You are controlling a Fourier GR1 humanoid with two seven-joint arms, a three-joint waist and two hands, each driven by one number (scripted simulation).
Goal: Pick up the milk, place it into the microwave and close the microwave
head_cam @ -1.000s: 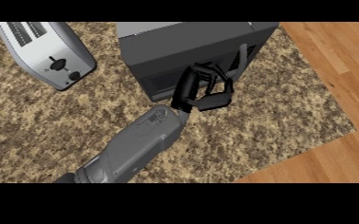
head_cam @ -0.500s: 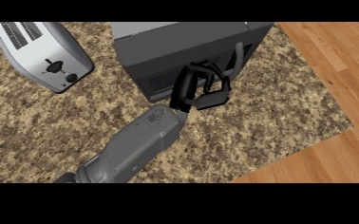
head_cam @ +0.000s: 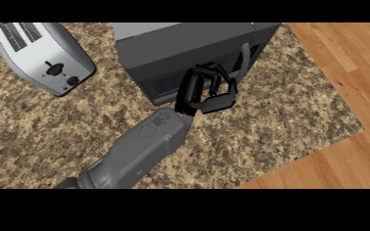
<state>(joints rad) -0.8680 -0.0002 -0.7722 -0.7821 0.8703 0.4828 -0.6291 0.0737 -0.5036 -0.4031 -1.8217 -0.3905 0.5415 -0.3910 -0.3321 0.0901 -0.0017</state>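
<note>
1. The milk shows nowhere in the head view. Whether it is inside the microwave, hidden behind the hand, or somewhere else cannot be told.
2. Judged from the task alone, a milk carton would be light, fairly stiff but easy to dent, and smooth-sided. It would be best taken round its middle, with fingers on one side and thumb on the other, and kept upright.
3. The microwave is a dark grey box standing on the speckled bench. Its front face is turned toward the robot, and a handle-like bar runs down the right part of that front.
4. The door looks to lie flush or nearly flush with the front, though the steep angle leaves this uncertain.
5. One grey forearm comes up from the lower left of the view, angled toward the upper right. Which arm it is cannot be told for sure; from the way the thumb lies it is most likely the left one.
6. Its black hand is at the microwave's front, just left of the bar. The fingers are curled and bunched against the front, and the thumb juts toward the lower right.
7. Nothing can be seen held inside the curl, so the hand reads as closed on nothing.
8. The other hand is not in view.
9. A silver toaster stands on the bench at the upper left, well apart from the microwave.
</note>
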